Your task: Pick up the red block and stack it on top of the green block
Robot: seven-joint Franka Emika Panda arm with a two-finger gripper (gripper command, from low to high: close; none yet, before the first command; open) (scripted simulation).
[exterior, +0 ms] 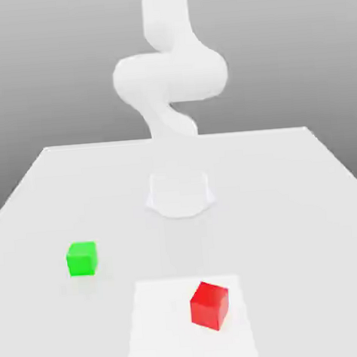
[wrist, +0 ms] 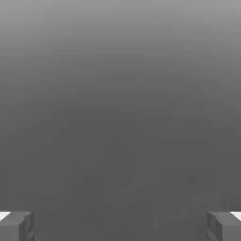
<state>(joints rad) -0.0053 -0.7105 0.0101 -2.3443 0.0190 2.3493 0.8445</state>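
Gripper [wrist: 120,227] spread wide, empty; hand view: fingertips; exterior view: red block [exterior: 210,306], green block [exterior: 82,258], apart

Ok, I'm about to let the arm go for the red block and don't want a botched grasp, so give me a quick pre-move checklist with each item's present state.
1. Gripper open and empty: ok, the fingers stand wide apart with nothing between them.
2. Red block free to grasp: ok, it sits on the white square with nothing on it.
3. Green block top clear for stacking: ok.
4. Blocks apart: ok, a stretch of table lies between them.
5. Gripper lined up over the red block: not ok, the hand view looks onto plain grey, no block under it.
6. Red block's turn matched by the fingers: cannot tell.
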